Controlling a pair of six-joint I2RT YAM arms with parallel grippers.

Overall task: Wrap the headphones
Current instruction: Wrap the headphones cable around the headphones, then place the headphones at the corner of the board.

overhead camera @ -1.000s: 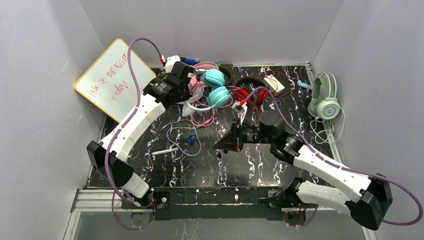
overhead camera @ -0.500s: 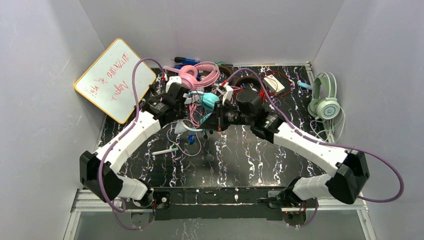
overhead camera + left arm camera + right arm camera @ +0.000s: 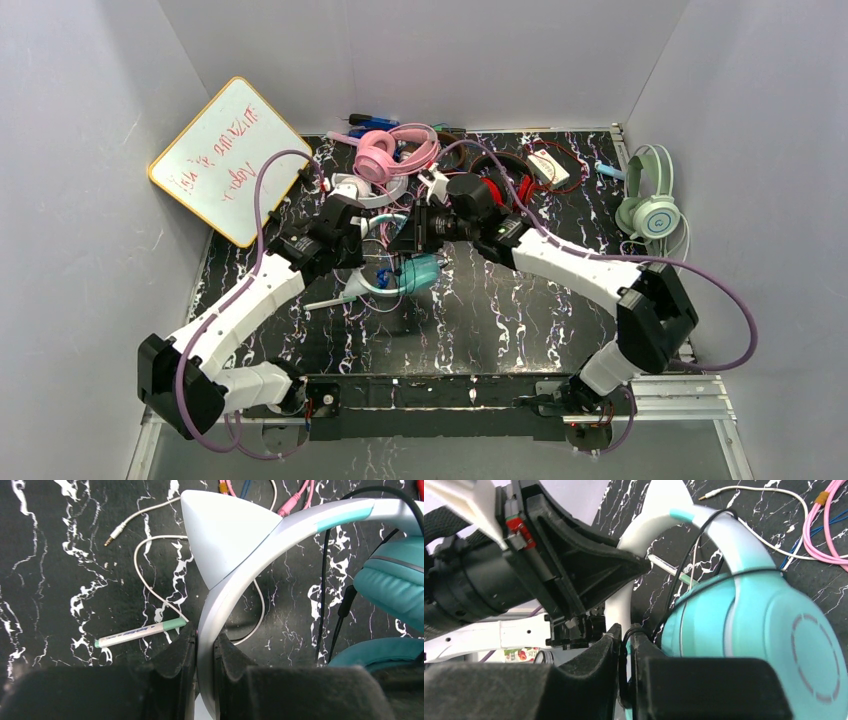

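Here, nearest the arm bases, the teal headphones [image 3: 420, 272] are in the middle of the black marbled table [image 3: 520, 320]. The left gripper [image 3: 205, 640] is pressed together on their pale headband [image 3: 240, 587], a little along from the pointed cat ear [image 3: 225, 535] that stands on the band. From the other side of the teal headphones the right gripper [image 3: 625, 632] reaches in beside one cup. Its fingers stand almost together with a loop of the black cord [image 3: 684, 575] in the slit between them, and I cannot tell whether they clamp it or only flank it. That cord runs across the headband and around the cup.

Just left of the teal headphones a green-capped pen [image 3: 140, 634] lies flat, with a thin white cable [image 3: 150, 580] curling beside it. Beyond the teal headphones, toward the back wall, sit the pink headphones [image 3: 378, 157]. Behind and to the right are the red headphones [image 3: 520, 190], partly hidden by the right arm. Well to the right of the teal headphones, at the table's edge, lie the mint green headphones [image 3: 650, 205]. Far to the left and behind, a whiteboard [image 3: 225, 160] leans against the wall.
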